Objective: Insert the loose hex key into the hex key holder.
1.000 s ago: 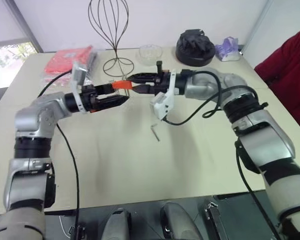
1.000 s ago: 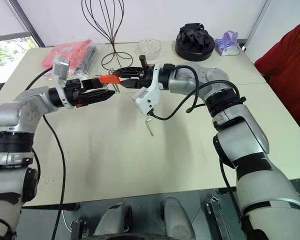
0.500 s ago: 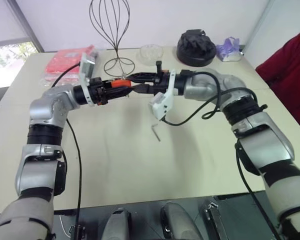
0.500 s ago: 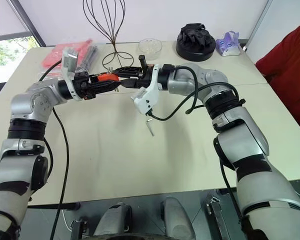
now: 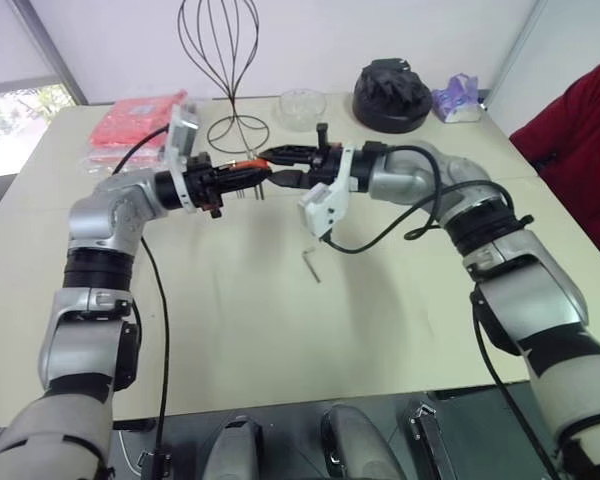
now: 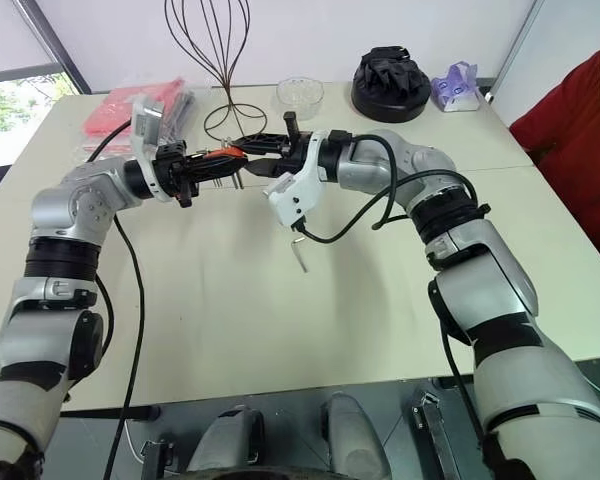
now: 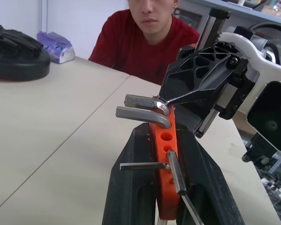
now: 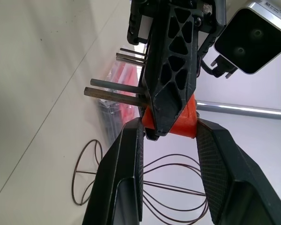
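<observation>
Both jaws clamped on hex key holder (image 6: 223, 156): left gripper (image 7: 163, 187) and right gripper (image 8: 168, 136), apparently a handover. Loose hex key (image 5: 310, 264) on worktop (image 5: 280, 340), at six o'clock.

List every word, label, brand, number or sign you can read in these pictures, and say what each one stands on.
There is no readable text in any view.
hex key holder: no marking legible on its orange face.
red packet: any print is too small to read.
purple packet: any print is too blurred to read.
</observation>
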Robot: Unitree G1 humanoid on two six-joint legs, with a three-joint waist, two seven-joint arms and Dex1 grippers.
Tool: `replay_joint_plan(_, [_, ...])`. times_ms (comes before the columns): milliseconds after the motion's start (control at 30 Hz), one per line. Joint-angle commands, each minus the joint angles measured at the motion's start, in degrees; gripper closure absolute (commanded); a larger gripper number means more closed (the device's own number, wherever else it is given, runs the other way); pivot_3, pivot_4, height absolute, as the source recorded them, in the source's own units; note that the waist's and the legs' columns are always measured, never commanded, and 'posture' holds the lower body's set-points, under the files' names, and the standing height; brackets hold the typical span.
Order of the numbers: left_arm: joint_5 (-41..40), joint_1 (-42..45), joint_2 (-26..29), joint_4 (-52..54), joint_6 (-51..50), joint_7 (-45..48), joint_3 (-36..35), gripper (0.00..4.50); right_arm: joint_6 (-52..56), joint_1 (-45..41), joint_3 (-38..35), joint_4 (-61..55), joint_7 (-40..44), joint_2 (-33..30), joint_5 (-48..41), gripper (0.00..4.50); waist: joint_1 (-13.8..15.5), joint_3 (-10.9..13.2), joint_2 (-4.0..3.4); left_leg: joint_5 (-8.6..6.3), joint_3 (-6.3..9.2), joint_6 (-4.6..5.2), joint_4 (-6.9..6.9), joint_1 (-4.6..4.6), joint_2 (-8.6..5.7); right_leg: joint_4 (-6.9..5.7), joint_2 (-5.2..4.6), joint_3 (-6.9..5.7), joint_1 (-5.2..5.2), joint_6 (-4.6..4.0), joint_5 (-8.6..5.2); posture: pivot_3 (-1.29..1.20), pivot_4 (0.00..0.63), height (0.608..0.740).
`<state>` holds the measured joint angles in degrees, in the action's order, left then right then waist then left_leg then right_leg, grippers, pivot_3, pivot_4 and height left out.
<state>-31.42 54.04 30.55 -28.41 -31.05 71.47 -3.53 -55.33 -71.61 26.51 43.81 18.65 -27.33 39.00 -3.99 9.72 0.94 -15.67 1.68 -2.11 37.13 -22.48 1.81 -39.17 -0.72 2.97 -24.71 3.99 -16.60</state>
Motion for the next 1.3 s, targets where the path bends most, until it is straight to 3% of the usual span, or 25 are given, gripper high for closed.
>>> replay_joint_plan(33, [-0.6, 0.5, 0.3, 1.2, 0.6, -1.5, -2.9, 4.5, 0.3, 1.2, -0.1, -2.8, 1.9, -0.5, -1.7, 2.97, 0.0, 0.0, 0.0, 0.0, 0.0, 0.0, 0.0, 0.0, 0.0, 0.0, 0.0, 0.0, 0.0, 0.0, 0.0, 0.0, 0.15, 0.74])
replay_joint_plan(233, [-0.3, -1.5, 1.3, 3.0, 0.3, -1.3, -2.6, 4.5, 3.8, 3.4, -0.2, -2.3, 5.4, -2.4, -1.8, 0.12, 0.0, 0.0, 0.0, 0.0, -0.01, 0.0, 0.0, 0.0, 0.0, 0.0, 0.0, 0.0, 0.0, 0.0, 0.0, 0.0, 0.15, 0.74])
replay_joint_plan(267, [0.1, -2.3, 1.8, 3.8, 0.5, -1.3, -2.4, 4.5, 6.0, 4.4, -0.3, -2.1, 6.9, -3.4, -1.4, 0.05, 0.0, 0.0, 0.0, 0.0, -0.01, 0.0, 0.0, 0.0, 0.0, 0.0, 0.0, 0.01, 0.0, 0.0, 0.0, 0.0, 0.15, 0.74])
replay_joint_plan(367, [-0.3, -4.3, 2.7, 6.9, -0.2, -2.2, -2.8, 4.5, 12.4, 8.0, -0.6, -3.1, 11.7, -6.6, -1.2, 0.05, 0.2, 0.0, 0.0, 0.0, 0.01, 0.0, 0.01, 0.0, 0.0, 0.0, -0.01, 0.0, 0.01, 0.0, 0.0, 0.0, 0.15, 0.74])
replay_joint_plan(400, [-0.4, -5.3, 3.1, 8.6, -0.2, -2.9, -3.0, 4.5, 18.9, 10.9, -3.1, -6.0, 15.4, -6.0, -5.9, 0.05, 0.3, 0.0, 0.02, 0.0, 0.02, 0.0, 0.03, -0.01, 0.0, 0.0, -0.02, 0.0, 0.03, 0.0, 0.0, 0.0, 0.15, 0.74])
replay_joint_plan(500, [2.3, -9.2, 4.6, 14.2, 2.8, -4.8, -1.8, 4.5, 45.8, 20.2, -10.8, -21.4, 27.7, -2.3, -20.8, 0.05, 0.2, 0.0, 0.02, -0.01, 0.08, 0.01, 0.05, -0.01, 0.05, 0.03, -0.03, 0.0, 0.1, 0.0, 0.0, 0.0, 0.15, 0.74])
replay_joint_plan(533, [3.6, -10.9, 4.9, 16.0, 4.4, -5.5, -1.4, 4.5, 59.9, 22.8, -13.2, -28.0, 31.2, -0.4, -25.3, 0.05, 0.0, 0.0, 0.0, -0.01, 0.09, 0.01, 0.06, 0.02, 0.07, 0.01, -0.03, 0.0, 0.1, 0.0, 0.0, 0.0, 0.15, 0.74])
replay_joint_plan(600, [5.1, -13.3, 4.8, 18.6, 6.6, -7.2, -1.3, 4.5, 79.4, 26.1, -15.0, -37.5, 36.1, 0.9, -29.3, 0.05, 0.0, 0.0, -0.03, -0.01, 0.19, 0.02, 0.06, 0.06, 0.17, -0.04, -0.03, 0.05, 0.08, 0.0, 0.0, 0.0, 0.15, 0.74])
replay_joint_plan(733, [4.0, -15.7, 2.6, 22.5, 6.9, -11.7, -3.1, 4.5, 103.4, 29.4, -14.5, -47.1, 37.2, 2.0, -32.3, 0.05, 1.1, 0.0, -0.06, -0.21, 0.27, 0.38, 0.09, 0.06, 0.1, -0.08, -0.05, 0.03, 0.07, 0.0, 0.0, 0.0, 0.15, 0.74])
replay_joint_plan(833, [4.5, -18.8, 1.8, 26.6, 7.1, -14.0, -2.2, 4.5, 120.1, 30.4, -16.8, -51.1, 33.1, 7.2, -35.8, 0.05, 1.6, 0.0, -0.04, -0.23, 0.23, 0.4, 0.11, 0.03, 0.02, -0.05, -0.04, 0.03, 0.08, 0.0, 0.0, 0.0, 0.15, 0.74])
replay_joint_plan(1033, [2.8, -21.8, -0.3, 29.7, 5.0, -17.8, -3.1, 4.5, 130.1, 33.1, -15.2, -54.5, 26.2, 10.0, -38.8, 0.05, 1.8, 0.0, -0.03, -0.24, 0.2, 0.42, 0.11, 0.0, -0.03, -0.01, -0.08, 0.01, 0.08, 0.0, 0.0, 0.0, 0.15, 0.74])
replay_joint_plan(1267, [3.0, -23.3, -1.1, 29.6, 5.4, -19.8, -3.0, 4.5, 125.4, 32.3, -13.8, -45.7, 17.6, 15.7, -39.4, 0.05, 0.8, -0.1, 0.04, -0.24, 0.17, 0.43, 0.07, 0.11, 0.0, -0.02, 0.06, 0.03, 0.11, 0.0, 0.0, 0.0, 0.15, 0.74])
replay_joint_plan(1300, [3.0, -23.6, -1.1, 29.6, 5.5, -20.0, -3.1, 4.5, 124.3, 31.9, -13.2, -43.9, 16.3, 16.9, -39.2, 0.28, 0.7, -0.1, 0.03, -0.24, 0.17, 0.43, 0.07, 0.13, 0.01, -0.04, 0.07, 0.02, 0.13, 0.0, 0.0, 0.0, 0.15, 0.74])
